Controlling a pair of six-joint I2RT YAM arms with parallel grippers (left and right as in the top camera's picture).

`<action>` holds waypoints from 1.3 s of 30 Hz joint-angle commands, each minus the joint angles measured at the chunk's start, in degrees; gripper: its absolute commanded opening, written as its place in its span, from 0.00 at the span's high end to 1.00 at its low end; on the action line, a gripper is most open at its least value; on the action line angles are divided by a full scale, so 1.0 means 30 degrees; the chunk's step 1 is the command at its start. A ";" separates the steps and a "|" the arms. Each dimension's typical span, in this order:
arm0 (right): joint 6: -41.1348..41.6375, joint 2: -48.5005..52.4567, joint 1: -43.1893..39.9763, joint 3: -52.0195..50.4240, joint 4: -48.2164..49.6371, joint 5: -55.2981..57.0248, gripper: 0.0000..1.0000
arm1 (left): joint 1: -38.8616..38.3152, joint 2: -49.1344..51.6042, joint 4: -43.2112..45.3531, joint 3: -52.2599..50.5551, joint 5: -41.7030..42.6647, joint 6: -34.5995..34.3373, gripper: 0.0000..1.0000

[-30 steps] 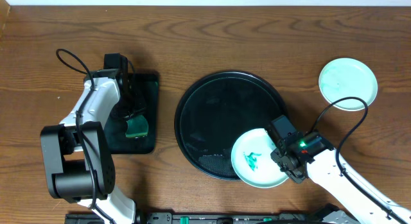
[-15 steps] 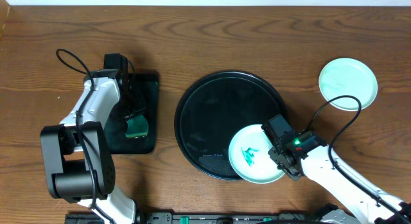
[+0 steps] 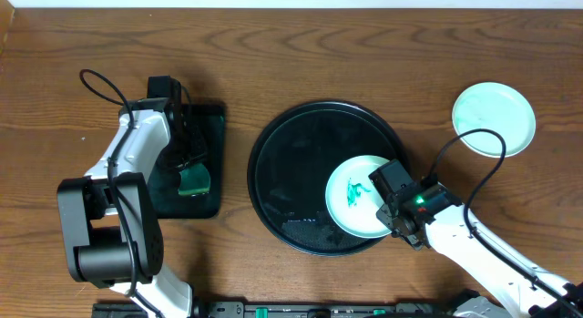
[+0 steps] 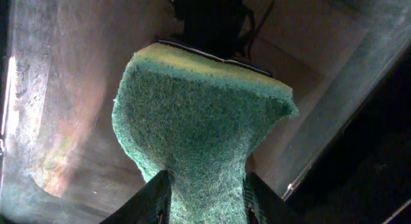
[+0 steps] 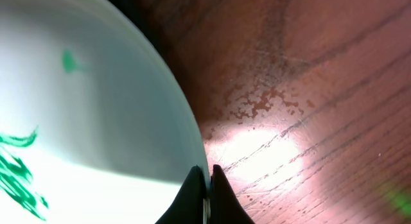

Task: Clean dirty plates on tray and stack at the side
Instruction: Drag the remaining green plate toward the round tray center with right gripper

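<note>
A white plate (image 3: 357,196) with a green smear lies over the right part of the large round black tray (image 3: 291,163). My right gripper (image 3: 390,192) is shut on its right rim; the right wrist view shows the plate (image 5: 83,121) pinched at its edge between the fingers (image 5: 207,185). A mint green plate (image 3: 493,118) sits on the table at the far right. My left gripper (image 3: 187,168) is part open around a green sponge (image 3: 193,179) over the small rectangular tray (image 3: 211,127); the sponge (image 4: 199,121) fills the left wrist view between the fingers (image 4: 204,198).
The wooden table (image 3: 364,54) lies all around. The left arm's base (image 3: 213,310) stands at the front left. A cable (image 3: 474,154) loops above the right arm.
My right gripper has carried the white plate back, from hanging over the tray's front right rim to further onto the tray. The left arm has not moved.
</note>
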 commanded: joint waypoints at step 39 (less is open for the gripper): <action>-1.2029 0.3453 -0.0969 0.2149 0.6390 -0.1763 0.99 | -0.0022 -0.0102 -0.0328 0.0291 -0.0255 0.0182 0.60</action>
